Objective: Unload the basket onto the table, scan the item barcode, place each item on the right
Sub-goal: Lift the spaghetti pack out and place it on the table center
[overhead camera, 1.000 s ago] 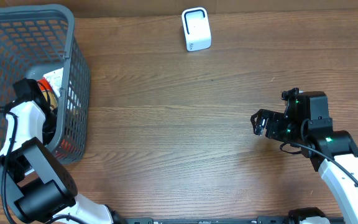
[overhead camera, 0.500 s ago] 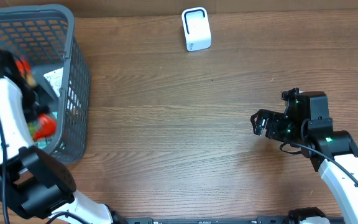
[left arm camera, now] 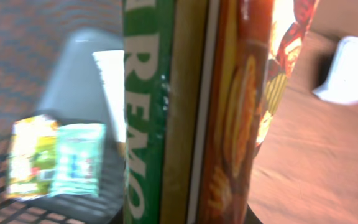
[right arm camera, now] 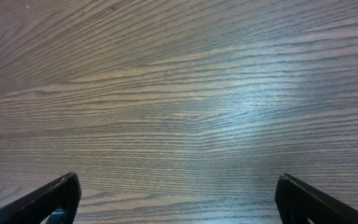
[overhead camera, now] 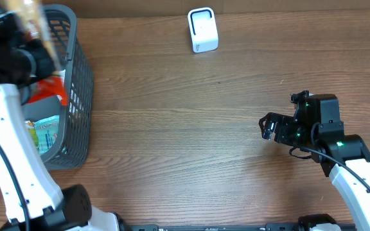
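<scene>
Above the basket point(overhead camera: 77, 83), the left gripper point(overhead camera: 29, 56) is pinching its jaws narrowly on a pasta packet point(left arm camera: 191, 112). The packet is filling the wrist view and hiding the fingers, and overhead both are showing only as a blur. Other packets point(left arm camera: 55, 158) are lying in the basket below. The right gripper point(overhead camera: 270, 126) is hovering over the worktop point(overhead camera: 185, 147), jaws spread wide, well apart from the white scanner point(overhead camera: 202, 30).

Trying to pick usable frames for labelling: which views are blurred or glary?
Left wrist: orange-and-green printed pasta packet fills the frame, soft; everything behind smeared. Overhead: top of left arm motion-blurred, white box-shaped scanner crisp. Right wrist: sharp brown wooden table, pale glare patch right of centre.
</scene>
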Available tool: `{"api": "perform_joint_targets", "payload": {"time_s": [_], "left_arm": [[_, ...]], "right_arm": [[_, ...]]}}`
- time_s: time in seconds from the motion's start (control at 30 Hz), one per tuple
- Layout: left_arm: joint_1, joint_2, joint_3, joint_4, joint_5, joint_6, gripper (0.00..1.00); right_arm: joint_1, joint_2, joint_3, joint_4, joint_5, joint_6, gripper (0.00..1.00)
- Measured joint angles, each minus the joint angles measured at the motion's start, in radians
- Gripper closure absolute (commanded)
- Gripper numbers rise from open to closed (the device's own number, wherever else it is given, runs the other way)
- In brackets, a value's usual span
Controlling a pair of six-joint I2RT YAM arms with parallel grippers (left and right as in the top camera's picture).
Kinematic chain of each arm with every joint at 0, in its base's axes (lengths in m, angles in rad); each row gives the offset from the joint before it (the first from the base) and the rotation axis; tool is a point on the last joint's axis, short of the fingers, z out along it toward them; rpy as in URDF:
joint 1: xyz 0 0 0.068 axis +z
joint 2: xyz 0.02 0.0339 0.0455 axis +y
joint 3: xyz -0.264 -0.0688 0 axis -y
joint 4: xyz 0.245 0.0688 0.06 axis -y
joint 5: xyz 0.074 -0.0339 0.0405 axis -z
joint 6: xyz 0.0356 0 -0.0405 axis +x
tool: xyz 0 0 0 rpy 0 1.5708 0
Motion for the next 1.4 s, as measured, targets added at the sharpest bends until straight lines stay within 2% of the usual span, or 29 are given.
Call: {"api": "perform_joint_targets", "payload": {"time_s": [0.17,0.33,0.47,0.57,0.7,0.73,0.8,0.83,0.87,0.9,0.97,1.07,1.17,1.4], "left_arm": [[-0.239,-0.019,-0.016,-0.028,0.041,0.001,0.95],[-0.455,-0.018,-0.217,0.078,0.064,-0.072,0.96],[-0.599,-0.010,-0.517,0.277,0.068,-0.182,0.96],[-0.694,0.000,-0.750,0.501,0.066,-0.279,0.96],[-0.790,0.006,-0.984,0.703,0.060,-0.399,0.96],[-0.816,0.006,-1.038,0.743,0.064,-0.429,0.91],[-0.845,0.006,-1.100,0.786,0.066,-0.470,0.70],[-0.856,0.006,-1.123,0.802,0.067,-0.485,0.55],[-0.863,0.006,-1.138,0.810,0.066,-0.497,0.45],[-0.864,0.006,-1.142,0.815,0.067,-0.506,0.36],[-0.866,0.004,-1.141,0.832,0.066,-0.515,0.28],[-0.859,0.002,-1.101,0.781,0.072,-0.502,0.27],[-0.827,0.003,-0.980,0.672,0.077,-0.473,0.27],[-0.610,0.001,-0.362,0.328,0.087,-0.350,0.23]], "right_arm": [[0.000,0.000,0.000,0.000,0.000,0.001,0.00],[0.000,0.000,0.000,-0.001,0.000,0.000,0.00],[0.000,0.000,0.001,0.000,0.000,0.000,0.00],[0.000,0.000,0.002,-0.001,0.000,0.000,0.00],[0.000,0.001,0.002,0.000,0.000,0.000,0.00],[0.000,0.001,0.002,0.000,0.000,0.000,0.00],[0.000,0.001,0.002,0.000,0.000,0.000,0.00],[0.000,0.001,0.002,0.000,0.000,0.000,0.00],[0.000,0.001,0.002,-0.001,0.000,0.000,0.00],[0.000,0.001,0.002,0.000,0.000,0.000,0.00],[0.000,0.001,0.002,0.000,0.000,0.000,0.00],[0.000,0.001,0.002,0.000,0.000,0.000,0.00],[0.000,0.001,0.002,0.000,0.000,0.000,0.00],[0.000,0.001,0.003,-0.001,0.000,0.000,0.00]]}}
